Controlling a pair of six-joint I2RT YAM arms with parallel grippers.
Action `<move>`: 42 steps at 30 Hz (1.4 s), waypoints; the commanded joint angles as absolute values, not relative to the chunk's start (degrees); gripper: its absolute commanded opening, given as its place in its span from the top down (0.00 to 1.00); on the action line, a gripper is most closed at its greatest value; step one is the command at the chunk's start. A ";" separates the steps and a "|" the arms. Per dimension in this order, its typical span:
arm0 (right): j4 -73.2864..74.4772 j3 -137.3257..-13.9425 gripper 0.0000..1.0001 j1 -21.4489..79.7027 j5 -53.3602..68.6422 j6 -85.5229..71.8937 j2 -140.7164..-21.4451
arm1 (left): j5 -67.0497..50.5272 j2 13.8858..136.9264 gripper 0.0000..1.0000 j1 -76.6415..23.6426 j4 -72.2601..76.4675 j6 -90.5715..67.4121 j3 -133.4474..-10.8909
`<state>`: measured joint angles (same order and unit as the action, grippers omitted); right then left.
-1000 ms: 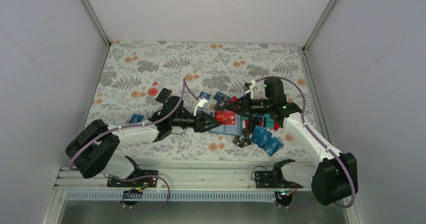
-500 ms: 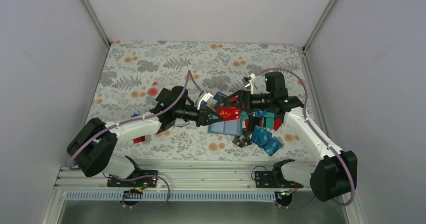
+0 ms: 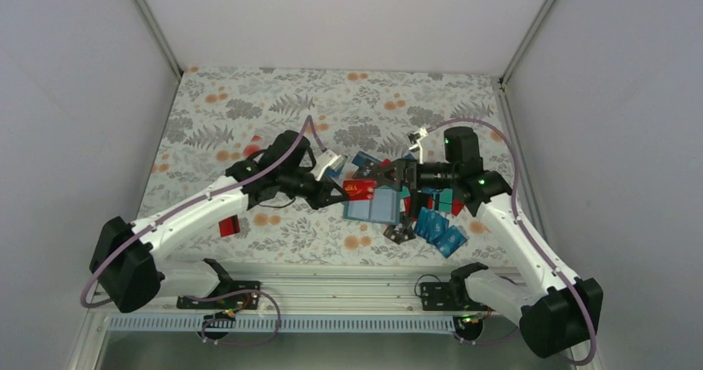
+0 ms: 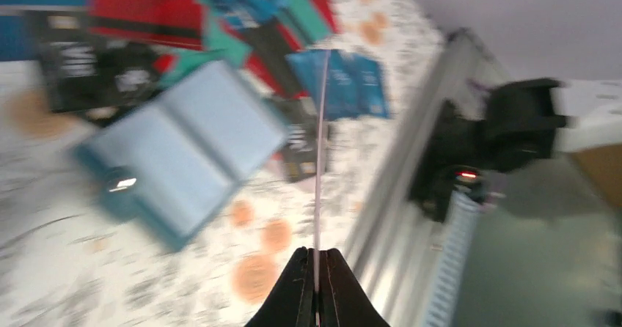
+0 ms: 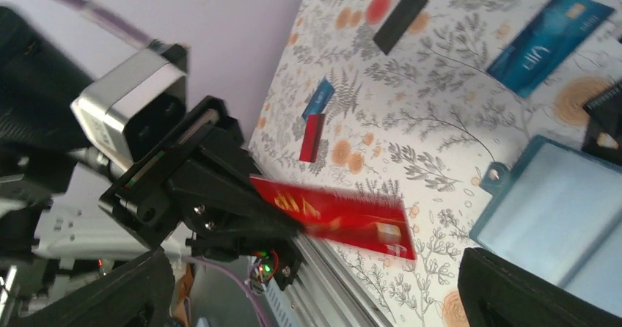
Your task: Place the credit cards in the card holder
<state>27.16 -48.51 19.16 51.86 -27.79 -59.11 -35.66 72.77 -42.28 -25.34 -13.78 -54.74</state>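
My left gripper [image 3: 338,192] is shut on one end of a red credit card [image 3: 358,189] and holds it well above the table. In the left wrist view that card [image 4: 320,158] shows edge-on as a thin pale line rising from the closed jaws [image 4: 317,262]. The card holder [image 3: 372,207] lies open, pale blue inside, right of and below the card. My right gripper [image 3: 388,175] stands open beside the card's far end, not touching it. In the right wrist view its jaws [image 5: 315,298] frame the red card [image 5: 345,217] and the card holder [image 5: 565,217].
Several blue, teal, red and black cards [image 3: 433,221] are heaped right of the holder. A red card [image 3: 230,226] lies by the left arm. The right wrist view shows loose blue [image 5: 550,41], black [image 5: 400,20], small blue [image 5: 317,98] and red [image 5: 312,138] cards. The metal rail [image 3: 332,291] borders the near edge.
The red card passed from right gripper to left: the left jaws closed on it, the right jaws let go and opened wide. The left arm lifted and drew the card slightly left.
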 commanded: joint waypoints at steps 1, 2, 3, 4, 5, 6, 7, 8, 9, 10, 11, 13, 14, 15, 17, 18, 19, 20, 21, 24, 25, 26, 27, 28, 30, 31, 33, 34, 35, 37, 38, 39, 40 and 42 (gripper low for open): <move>26.94 -46.50 0.03 20.56 45.63 -40.75 -59.00 | -12.11 69.75 0.98 -43.43 -31.53 -11.27 -55.17; 26.59 -46.53 0.04 21.14 44.79 -43.33 -59.21 | -7.89 69.77 0.98 -44.18 -30.62 -11.08 -55.08; 26.18 -46.75 0.05 21.98 44.22 -45.76 -59.36 | -4.37 69.85 0.98 -45.09 -29.80 -10.70 -55.17; 25.60 -47.27 0.07 22.82 43.75 -48.47 -59.60 | -0.79 69.85 0.98 -46.18 -28.85 -10.38 -55.26; 25.13 -47.92 0.08 23.54 43.34 -51.01 -59.97 | 4.33 69.86 0.98 -47.54 -27.43 -10.04 -55.35; 24.42 -48.74 0.09 24.31 43.07 -53.35 -60.37 | 8.35 69.65 0.98 -49.06 -26.20 -9.64 -55.26; 23.76 -49.63 0.09 25.43 42.77 -55.56 -60.90 | 11.22 69.52 0.98 -50.33 -24.87 -9.10 -55.06; 24.34 -50.86 0.09 26.01 42.15 -57.30 -61.76 | 13.40 69.69 0.98 -51.50 -24.70 -8.91 -55.39; 24.59 -51.92 0.09 26.33 41.75 -59.47 -62.96 | 15.67 69.99 0.98 -52.80 -24.70 -8.63 -56.28; 24.39 -52.79 0.11 26.77 41.81 -60.73 -63.92 | 19.45 70.33 0.98 -54.39 -24.66 -8.14 -56.71; 24.59 -53.62 0.12 27.11 41.79 -61.50 -64.43 | 23.10 70.83 0.98 -56.11 -24.92 -7.66 -57.20; 24.70 -54.61 0.16 27.74 41.85 -64.33 -66.17 | 28.08 71.63 0.98 -58.99 -24.87 -6.31 -57.68; 24.88 -54.97 0.17 27.91 41.65 -65.43 -66.78 | 29.87 71.78 0.98 -60.45 -24.16 -5.17 -57.41; 25.12 -55.23 0.20 27.98 41.46 -66.34 -67.40 | 31.42 71.80 0.98 -61.56 -23.44 -4.27 -57.12; 25.64 -56.18 0.24 28.11 41.17 -67.42 -68.47 | 33.31 71.81 0.98 -63.20 -22.48 -3.11 -56.73; 25.77 -56.75 0.24 28.15 40.89 -67.92 -68.95 | 33.72 71.71 0.98 -63.77 -22.01 -2.70 -56.54; 26.23 -57.41 0.28 28.20 40.53 -68.42 -69.29 | 34.70 71.72 0.98 -64.48 -21.47 -2.39 -56.35; 26.66 -58.11 0.30 28.21 40.19 -68.90 -69.73 | 35.16 71.74 0.98 -65.08 -21.15 -1.97 -56.27; 26.84 -58.92 0.31 28.25 39.81 -69.08 -70.12 | 35.93 71.81 0.98 -65.69 -21.17 -1.67 -56.30; 27.43 -60.66 0.34 28.37 38.58 -70.06 -70.78 | 36.12 72.25 0.98 -67.14 -20.96 -0.78 -56.64; 27.58 -61.04 0.34 28.45 38.40 -70.39 -71.06 | 36.12 72.53 0.98 -67.57 -21.00 -0.53 -56.73; 27.68 -61.42 0.34 28.59 38.15 -70.75 -71.30 | 37.46 72.82 0.98 -67.73 -21.07 -0.34 -56.77; 27.72 -61.65 0.34 28.72 37.98 -70.97 -71.47 | 38.08 73.23 0.98 -68.01 -21.19 -0.27 -56.85; 27.67 -61.81 0.34 28.95 37.97 -71.27 -71.61 | 38.44 73.61 0.98 -68.30 -21.28 -0.13 -56.86; 27.29 -61.87 0.40 29.53 38.11 -71.80 -72.02 | 39.08 74.18 0.98 -68.74 -21.24 -0.09 -57.10; 27.25 -61.83 0.43 29.94 38.11 -71.94 -72.24 | 39.15 74.44 0.98 -68.86 -21.16 -0.22 -57.31; 27.10 -61.55 0.49 30.79 38.12 -72.33 -72.68 | 39.60 75.14 0.98 -69.14 -21.18 -0.39 -57.77; 26.95 -61.38 0.51 31.25 38.14 -72.48 -72.99 | 39.94 75.37 0.98 -69.31 -21.10 -0.40 -57.89; 26.86 -61.31 0.52 31.62 38.22 -72.48 -73.28 | 40.32 75.53 0.98 -69.46 -20.94 -0.42 -57.99; 26.72 -61.14 0.55 32.25 38.30 -72.45 -73.98 | 40.63 75.80 0.98 -69.73 -20.64 -0.12 -58.09; 26.53 -61.05 0.58 32.48 38.32 -72.47 -74.33 | 40.84 76.01 0.98 -69.84 -20.64 -0.05 -58.13; 26.46 -60.96 0.60 32.71 38.31 -72.48 -74.62 | 40.93 76.14 0.98 -70.01 -20.60 -0.01 -58.21; 26.30 -60.78 0.61 32.84 38.43 -72.56 -74.88 | 41.07 76.34 0.98 -70.17 -20.64 0.08 -58.34; 25.82 -60.64 0.65 33.00 38.75 -72.58 -75.58 | 41.33 76.58 0.98 -70.22 -20.59 0.32 -58.41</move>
